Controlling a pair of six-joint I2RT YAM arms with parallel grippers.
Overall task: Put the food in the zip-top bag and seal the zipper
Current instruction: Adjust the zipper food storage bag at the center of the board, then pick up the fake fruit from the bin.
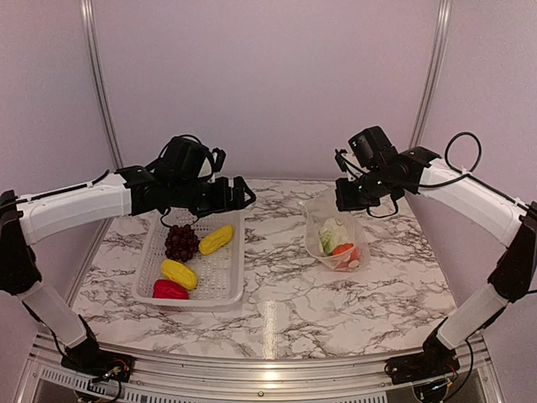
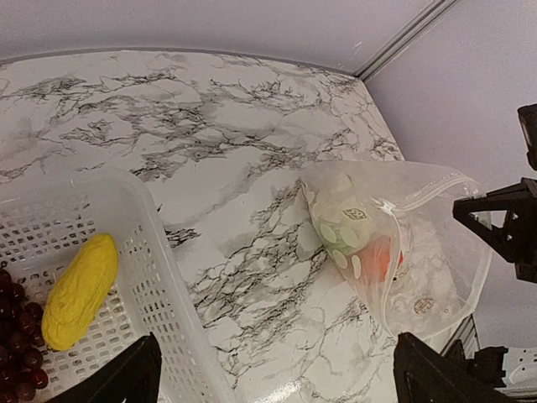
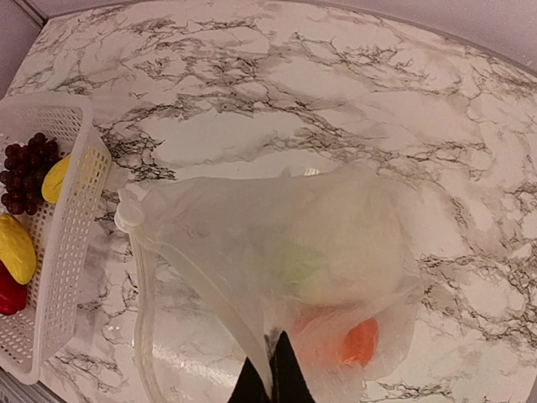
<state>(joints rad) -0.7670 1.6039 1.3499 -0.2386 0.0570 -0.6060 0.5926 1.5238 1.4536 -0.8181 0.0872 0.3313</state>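
Observation:
The zip-top bag (image 1: 336, 239) hangs open-mouthed at the right of the table, its bottom resting on the marble. Inside it lie a pale white-green vegetable (image 3: 310, 260) and an orange fruit (image 3: 361, 340). My right gripper (image 3: 273, 378) is shut on the bag's mouth edge, at the zipper (image 3: 214, 315). The rest of the food is in the white basket (image 1: 226, 277): dark grapes (image 1: 180, 242), two yellow pieces (image 1: 216, 239) (image 1: 179, 273) and a red pepper (image 1: 169, 290). My left gripper (image 1: 237, 199) hovers open above the basket's far right corner, with nothing between its fingers (image 2: 126, 378).
The basket (image 2: 159, 277) stands at the left of the marble table, about a hand's width from the bag (image 2: 403, 252). Pink walls with metal posts close the back and both sides. My right gripper (image 2: 503, 227) shows at the right edge of the left wrist view.

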